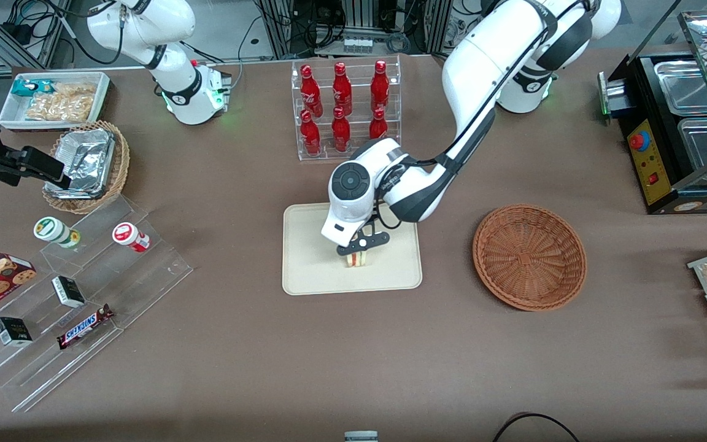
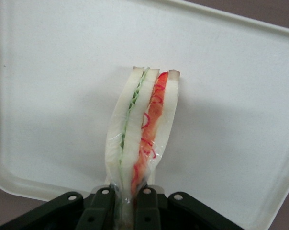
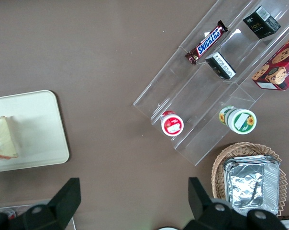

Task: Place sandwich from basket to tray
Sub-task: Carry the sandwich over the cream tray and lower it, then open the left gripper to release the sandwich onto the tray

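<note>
I count six red glass bottles (image 1: 341, 110) in the clear rack at 12 o'clock from the one cream-beige rectangular tray (image 1: 304, 270), two round woven wicker baskets (image 1: 529, 256), two small black boxes (image 1: 68, 291), two round-lidded cups (image 1: 130, 236), and one Snickers bar (image 1: 85, 326).

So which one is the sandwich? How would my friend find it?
Look for the flat cream tray in the middle of the brown table, nearer the front camera than the rack of red bottles. The sandwich is just above that tray, pinched in the left arm's tool. It is the only food there: a white bread wedge with red and green stripes of filling.
</note>
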`<state>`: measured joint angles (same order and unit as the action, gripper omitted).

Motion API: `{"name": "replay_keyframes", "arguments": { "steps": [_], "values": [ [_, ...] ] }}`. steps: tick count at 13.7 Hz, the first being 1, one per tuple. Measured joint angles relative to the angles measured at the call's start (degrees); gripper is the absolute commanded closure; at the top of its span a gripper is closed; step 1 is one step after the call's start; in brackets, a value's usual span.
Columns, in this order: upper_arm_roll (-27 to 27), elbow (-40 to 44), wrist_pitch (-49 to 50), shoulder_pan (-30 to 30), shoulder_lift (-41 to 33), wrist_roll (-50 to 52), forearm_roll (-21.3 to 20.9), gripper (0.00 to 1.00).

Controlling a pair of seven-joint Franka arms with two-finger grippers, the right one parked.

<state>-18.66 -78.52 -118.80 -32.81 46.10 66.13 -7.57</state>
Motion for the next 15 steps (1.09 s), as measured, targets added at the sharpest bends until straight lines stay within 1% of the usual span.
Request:
{"name": "replay_keyframes", "arguments": {
  "steps": [1,2,3,4,10,13,15],
  "values": [
    [0.0,0.05,-0.69,-0.18,0.38,0.09,-0.01,0.84],
    [0.0,0.09,-1.16,-0.22,0.65,0.13,-0.04,0.73],
    [0.06,0.16,-1.45,-0.22,0.85,0.14,-0.06,0.24],
    [0.13,0.32,-1.6,-0.21,0.96,0.14,-0.06,0.0],
    [0.46,2.57,-1.54,0.04,0.34,0.71,-0.15,0.0],
    [0.75,3.15,1.5,0.1,-3.02,0.7,-0.34,0.0],
    [1.74,3.12,3.74,1.09,-5.47,-1.57,-0.47,0.0]
  ]
}}
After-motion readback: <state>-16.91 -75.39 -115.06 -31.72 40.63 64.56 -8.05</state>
